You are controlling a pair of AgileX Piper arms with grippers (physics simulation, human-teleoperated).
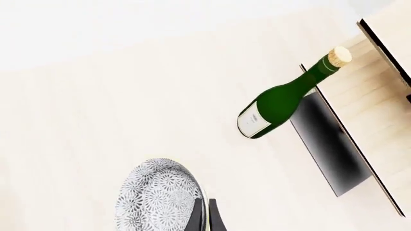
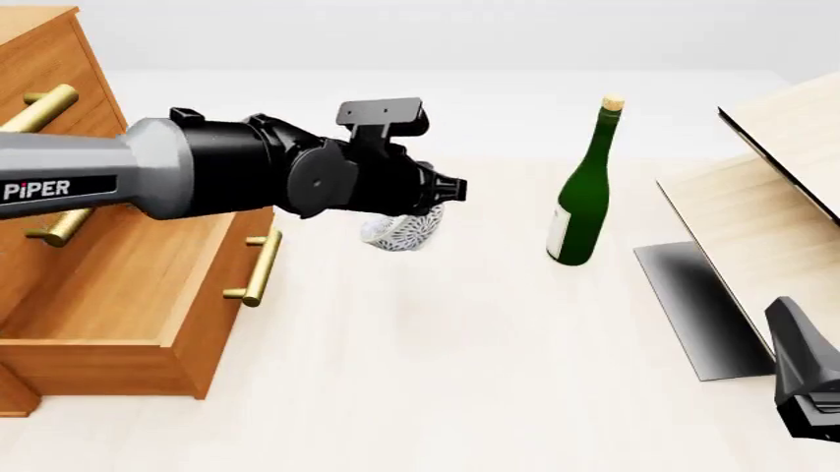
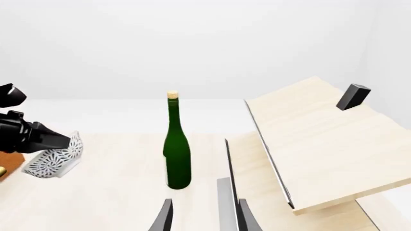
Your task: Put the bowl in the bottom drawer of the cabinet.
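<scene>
The speckled white-and-grey bowl (image 2: 400, 233) hangs tilted above the table, with my left gripper (image 2: 431, 202) shut on its rim. The left wrist view shows the bowl (image 1: 157, 197) close against the dark fingers (image 1: 213, 219). The bottom drawer (image 2: 118, 280) of the orange-brown cabinet (image 2: 39, 59) stands pulled open just left of the bowl, its brass handle (image 2: 259, 265) facing the bowl. My right gripper (image 3: 202, 219) is open and holds nothing. It sits low at the near right (image 2: 804, 379). From there the bowl (image 3: 55, 158) shows at the far left.
A green bottle (image 2: 579, 197) with a cork stands upright on the table right of the bowl. A pale wooden slanted board (image 2: 774, 197) with a dark base plate (image 2: 695, 305) fills the right side. Upper drawers with brass handles (image 2: 39, 108) sit above the open one.
</scene>
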